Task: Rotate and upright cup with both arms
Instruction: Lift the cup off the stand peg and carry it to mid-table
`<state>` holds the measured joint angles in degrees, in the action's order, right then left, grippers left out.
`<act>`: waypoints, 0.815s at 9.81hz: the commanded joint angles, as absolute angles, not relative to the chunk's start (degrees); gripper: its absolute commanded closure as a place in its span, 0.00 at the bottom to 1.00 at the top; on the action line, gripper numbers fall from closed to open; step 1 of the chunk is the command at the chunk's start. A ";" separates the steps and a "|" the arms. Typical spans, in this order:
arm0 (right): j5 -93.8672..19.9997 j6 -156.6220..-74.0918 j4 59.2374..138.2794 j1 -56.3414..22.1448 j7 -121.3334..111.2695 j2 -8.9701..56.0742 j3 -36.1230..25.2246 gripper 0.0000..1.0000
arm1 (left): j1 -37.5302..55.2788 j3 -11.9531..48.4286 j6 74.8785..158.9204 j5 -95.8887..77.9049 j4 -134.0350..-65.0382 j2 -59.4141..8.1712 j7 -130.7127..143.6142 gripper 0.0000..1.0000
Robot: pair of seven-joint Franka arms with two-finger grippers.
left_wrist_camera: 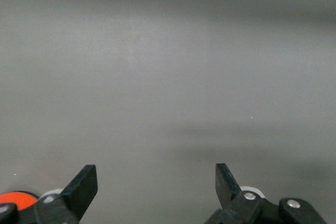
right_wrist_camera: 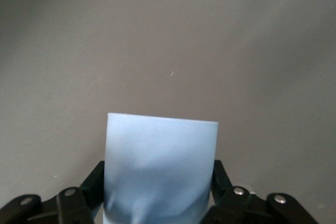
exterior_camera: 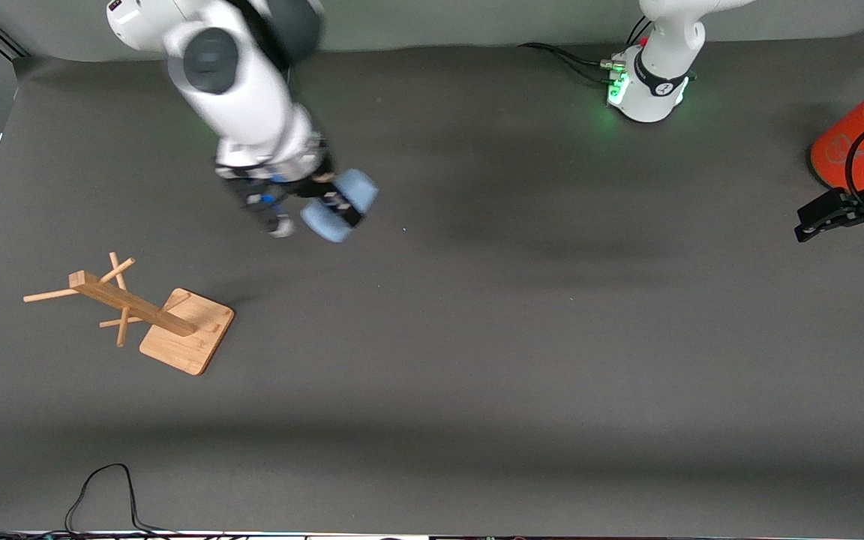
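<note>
The light-blue cup is held on its side in the air by my right gripper, whose fingers are shut on its wall. In the right wrist view the cup fills the space between the two black fingers. It hangs over the bare mat toward the right arm's end of the table. My left gripper waits at the left arm's end, beside the orange cylinder. It is open and empty, its fingertips wide apart in the left wrist view, around a gap that shows only mat.
A wooden cup rack stands upright on the mat, nearer to the front camera than the held cup. An orange cylinder with a grey top stands at the left arm's end. A black cable loops at the table's near edge.
</note>
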<state>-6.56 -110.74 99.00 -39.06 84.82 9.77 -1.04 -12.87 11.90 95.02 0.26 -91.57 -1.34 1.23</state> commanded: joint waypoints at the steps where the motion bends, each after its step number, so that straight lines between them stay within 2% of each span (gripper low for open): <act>1: -2.22 -112.40 91.51 -45.06 97.50 18.96 -1.85 0.54 | -13.27 12.04 94.31 0.53 -90.97 -1.49 2.81 0.00; 4: 0.78 -120.82 89.39 -50.60 114.29 28.54 -1.93 0.54 | -15.10 12.04 94.40 0.18 -90.88 -2.19 2.73 0.00; 8: 5.43 -122.61 76.67 -54.83 130.57 44.52 -2.46 0.54 | -15.47 11.95 93.95 0.44 -90.88 -4.12 4.12 0.00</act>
